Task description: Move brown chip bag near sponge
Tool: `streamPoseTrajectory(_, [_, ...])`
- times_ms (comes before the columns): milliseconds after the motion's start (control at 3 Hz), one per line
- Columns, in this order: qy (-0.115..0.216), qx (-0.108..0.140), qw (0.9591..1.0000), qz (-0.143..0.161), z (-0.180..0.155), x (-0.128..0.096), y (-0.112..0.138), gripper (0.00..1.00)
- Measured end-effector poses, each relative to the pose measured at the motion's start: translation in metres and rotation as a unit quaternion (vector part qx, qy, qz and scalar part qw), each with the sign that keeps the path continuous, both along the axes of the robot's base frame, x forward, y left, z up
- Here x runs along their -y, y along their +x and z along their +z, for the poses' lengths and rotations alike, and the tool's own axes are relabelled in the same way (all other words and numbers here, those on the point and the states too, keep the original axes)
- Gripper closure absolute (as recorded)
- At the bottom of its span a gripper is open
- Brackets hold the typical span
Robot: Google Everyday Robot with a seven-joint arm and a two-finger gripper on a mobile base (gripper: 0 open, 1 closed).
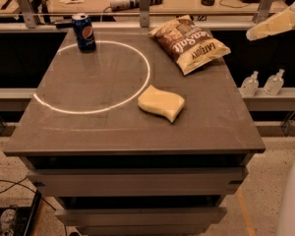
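Observation:
The brown chip bag [189, 43] lies flat at the far right of the grey table top [103, 122], its white script facing up and its pale yellow band toward the right edge. The pale yellow wavy sponge [161, 102] lies nearer me, right of the middle, about a hand's width in front of the bag. My gripper [265, 27] hangs in the air at the upper right, beyond the table's right edge, to the right of the bag and above its level. It holds nothing.
A blue soda can [83, 32] stands upright at the far left, on a white circle line [96, 77] drawn on the top. Two small clear bottles [262, 82] sit on a ledge to the right. A rail and cluttered bench run behind.

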State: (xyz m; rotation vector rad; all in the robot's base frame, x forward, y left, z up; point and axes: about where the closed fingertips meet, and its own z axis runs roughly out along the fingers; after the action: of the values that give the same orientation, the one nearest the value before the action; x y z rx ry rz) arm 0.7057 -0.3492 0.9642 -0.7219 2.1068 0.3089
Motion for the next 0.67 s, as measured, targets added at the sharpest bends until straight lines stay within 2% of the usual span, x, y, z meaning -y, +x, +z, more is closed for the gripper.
streamPoseTrajectory(333, [0.014, -0.023, 0.9993, 0.026, -0.017, -0.029, 0.002, 0.0])
streamPoseTrajectory(667, [0.034, -0.041, 0.9969, 0.057, -0.037, -0.065, 0.006, 0.0])
